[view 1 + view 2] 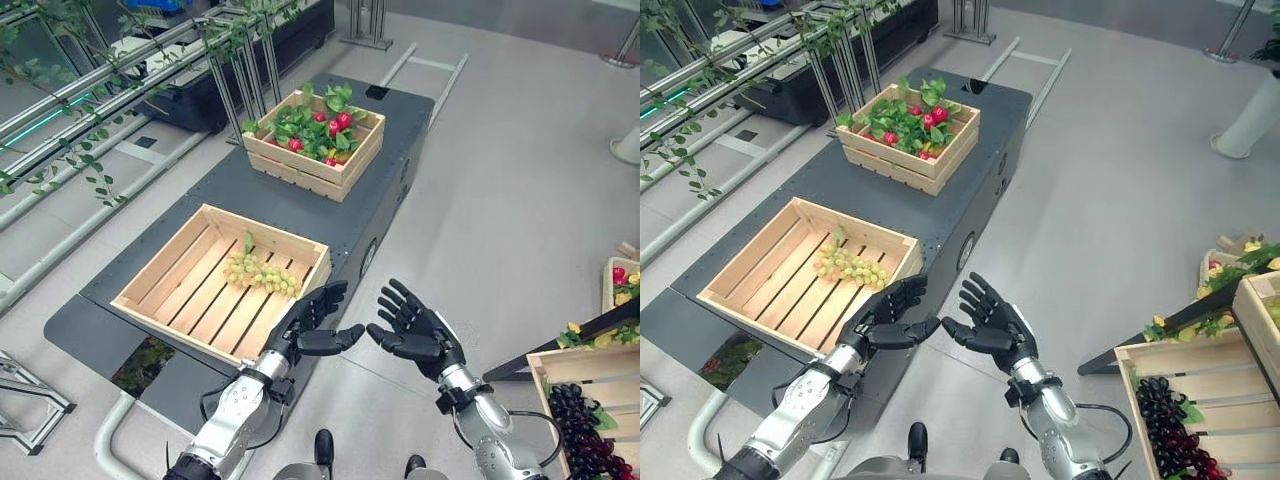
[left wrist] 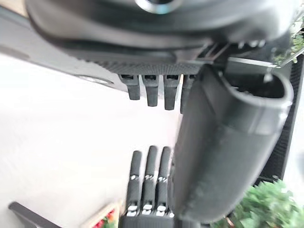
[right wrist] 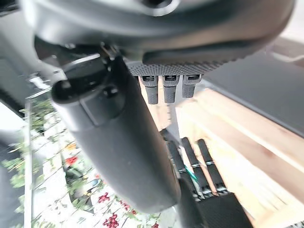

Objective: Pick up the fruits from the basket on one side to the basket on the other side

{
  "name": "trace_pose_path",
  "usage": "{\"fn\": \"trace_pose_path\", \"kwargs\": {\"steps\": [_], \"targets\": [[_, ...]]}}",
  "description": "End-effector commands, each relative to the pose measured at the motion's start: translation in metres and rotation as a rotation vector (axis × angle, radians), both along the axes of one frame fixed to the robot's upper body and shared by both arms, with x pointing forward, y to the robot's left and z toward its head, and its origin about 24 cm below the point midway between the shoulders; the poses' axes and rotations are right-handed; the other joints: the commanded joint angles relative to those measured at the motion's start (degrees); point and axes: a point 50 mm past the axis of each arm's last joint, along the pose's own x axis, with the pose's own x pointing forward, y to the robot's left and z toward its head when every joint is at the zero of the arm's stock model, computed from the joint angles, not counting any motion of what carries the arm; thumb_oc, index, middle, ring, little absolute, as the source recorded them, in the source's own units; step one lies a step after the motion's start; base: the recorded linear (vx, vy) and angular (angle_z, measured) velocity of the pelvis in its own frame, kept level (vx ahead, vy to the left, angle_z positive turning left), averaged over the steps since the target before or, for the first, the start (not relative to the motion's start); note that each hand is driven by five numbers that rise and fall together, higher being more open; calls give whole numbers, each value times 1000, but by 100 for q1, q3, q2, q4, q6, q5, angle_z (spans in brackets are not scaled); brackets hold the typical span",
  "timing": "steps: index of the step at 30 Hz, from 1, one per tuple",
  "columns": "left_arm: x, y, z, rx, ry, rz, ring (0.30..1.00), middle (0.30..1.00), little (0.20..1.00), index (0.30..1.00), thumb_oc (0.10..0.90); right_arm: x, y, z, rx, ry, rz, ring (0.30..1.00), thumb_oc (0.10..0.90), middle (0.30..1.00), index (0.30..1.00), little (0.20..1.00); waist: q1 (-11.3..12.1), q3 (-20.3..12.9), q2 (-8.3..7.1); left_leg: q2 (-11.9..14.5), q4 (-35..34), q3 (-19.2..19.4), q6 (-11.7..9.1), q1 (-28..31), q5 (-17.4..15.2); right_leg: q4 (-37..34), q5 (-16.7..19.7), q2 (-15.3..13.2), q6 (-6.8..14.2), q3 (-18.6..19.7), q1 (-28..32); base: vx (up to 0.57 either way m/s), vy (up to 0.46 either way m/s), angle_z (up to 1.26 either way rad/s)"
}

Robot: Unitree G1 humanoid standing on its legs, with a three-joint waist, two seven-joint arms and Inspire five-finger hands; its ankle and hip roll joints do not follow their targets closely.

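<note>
Hovering in the free space off the near right corner of the dark worktop (image 1: 395, 210), the left hand (image 1: 305, 322) and the right hand (image 1: 418, 328) face each other, palm toward palm, with a small gap between their thumbs. The fingers of both hands are straight and spread, and they hold nothing. The left hand is just beside the near right corner of the near crate (image 1: 160, 262), above the edge of the worktop; the right hand is fully over the grey floor (image 1: 500, 190), well apart from any crate.

The near crate is a shallow box of light wooden slats. In it lies one bunch of green grapes (image 1: 260, 273), pale yellow-green with a short stem, near the right wall of the crate; the other slats of its bottom are bare. Between this crate and the far crate (image 1: 313, 160) there is an open strip of dark worktop. The far crate stands at the far end, full of green leaves and red fruits (image 1: 337, 123).

At the right, on the floor side, another wooden crate (image 1: 1195, 375) carries a bunch of dark grapes (image 1: 1170, 415), near the right arm. On the left, metal rails with leafy vines (image 1: 90, 110) run along the worktop.
</note>
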Motion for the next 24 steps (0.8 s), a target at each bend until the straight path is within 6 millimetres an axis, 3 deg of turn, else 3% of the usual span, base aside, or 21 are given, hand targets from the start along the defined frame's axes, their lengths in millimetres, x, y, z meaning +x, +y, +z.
{"fn": "trace_pose_path", "kwargs": {"steps": [1, 3, 4, 6, 9, 12, 17, 21, 23, 24], "targets": [[25, -12, 51, -96, -259, -9, 900, 900, 900, 900, 800, 17, 12, 53, 99, -306, 33, 900, 800, 900, 900, 900, -13, -85, -30, -88, 107, -280, 125, 152, -259, 958, 1326, -16, -229, 687, -798, 43, 154, 48], [26, -10, 51, -95, -250, -16, 900, 900, 900, 900, 800, 15, 11, 53, 87, -302, 38, 900, 800, 900, 900, 900, -60, -74, -26, -149, 149, -442, 149, 188, -279, 1019, 1310, 153, -275, 880, -882, 81, 62, 68], [24, -11, 51, -86, -248, -28, 900, 900, 900, 900, 800, 14, 10, 53, 91, -297, 38, 900, 800, 900, 900, 900, -79, -98, -62, -212, 185, -560, 162, 188, -280, 801, 1237, 321, -294, 970, -876, 111, -5, 58], [22, -11, 49, -75, -244, -29, 900, 900, 900, 900, 800, 12, 10, 53, 91, -298, 50, 900, 800, 900, 900, 900, -91, -114, -102, -266, 219, -677, 164, 188, -291, 521, 1206, 398, -304, 998, -822, 124, -67, 59], [21, -7, 47, -52, -242, -22, 900, 900, 900, 900, 800, 11, 14, 53, 97, -309, 117, 900, 800, 900, 900, 900, -103, -127, -250, -380, 303, -883, 166, 184, -473, -761, 1469, 444, -208, 1307, -803, 160, -169, 65], [23, -2, 45, -46, -232, -14, 900, 900, 900, 900, 800, 12, 15, 52, 106, -307, 157, 900, 800, 900, 900, 900, -152, -83, -332, -374, 453, -965, 181, 213, -704, -1353, 1683, 505, -118, 1711, -952, 221, -288, 59], [16, 5, 42, -44, -220, -2, 900, 900, 900, 900, 800, 10, 17, 55, 125, -318, 171, 900, 800, 900, 900, 900, -178, -59, -447, -273, 732, -1065, 188, 226, -882, -1292, 1548, 636, -96, 1923, -844, 241, -389, 65], [11, 5, 42, -86, -190, 23, 900, 900, 900, 900, 800, 9, 17, 51, 92, -270, 193, 900, 800, 900, 900, 900, -179, -238, -476, 122, 764, -1091, -91, 506, -857, -1179, 1245, 745, -326, 1688, -554, 280, -397, 36], [11, 3, 43, -94, -187, 29, 900, 900, 900, 900, 800, 9, 17, 51, 84, -259, 197, 900, 800, 900, 900, 900, -166, -275, -499, 193, 983, -1099, -159, 442, -789, -1235, 1220, 750, -402, 1596, -454, 178, -282, 36], [12, 3, 43, -112, -181, 43, 900, 900, 900, 900, 800, 9, 17, 50, 71, -246, 206, 900, 800, 900, 900, 900, -99, -297, -557, 241, 1604, -1055, -227, 129, -564, -1306, 1153, 753, -524, 1417, -284, 131, -249, 29]]}}
